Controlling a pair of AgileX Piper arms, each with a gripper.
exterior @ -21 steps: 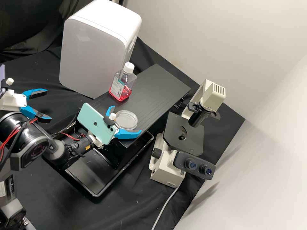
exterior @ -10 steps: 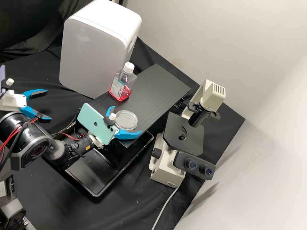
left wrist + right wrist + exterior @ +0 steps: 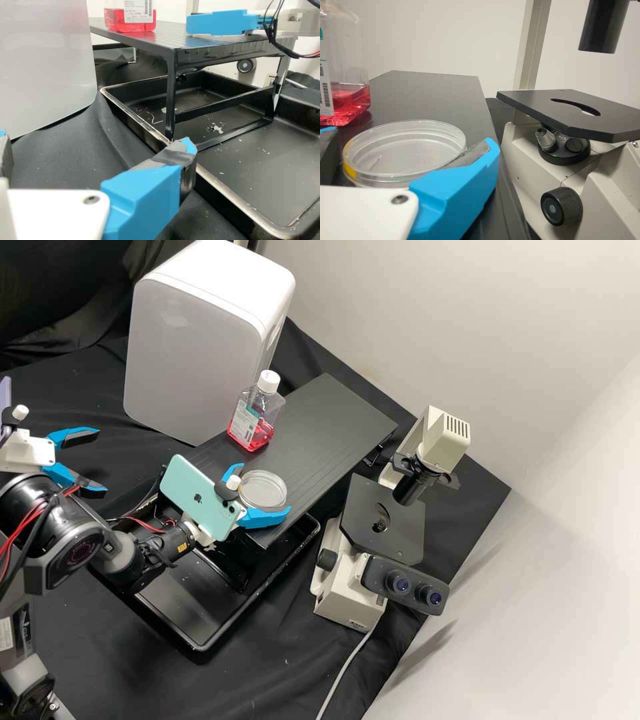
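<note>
1. I judge the step in hand to be a grip on the petri dish [image 3: 263, 489], which sits on the near end of the black rack [image 3: 333, 420], well apart from the flask of red liquid [image 3: 255, 415].
2. To do it well, I would bring the fingers in slowly and evenly, so neither one shoves the dish sideways along the rack top.
3. I would keep the pads low on the side wall. A grip that catches only the lid risks lifting it off the base.
4. I would use light pressure, since thin clear plastic looks likely to flex or pop out, and keep the wrist level.
5. The right gripper [image 3: 265, 488] has closed, one blue finger on each side of the dish. In the right wrist view one finger [image 3: 462, 175] lies against the rim. I cannot tell whether the other one touches.
6. The left gripper [image 3: 100, 459] is spread wide and holds nothing. It hangs beside the white box [image 3: 200, 333], near the corner of the black tray [image 3: 145, 127] under the rack.
</note>
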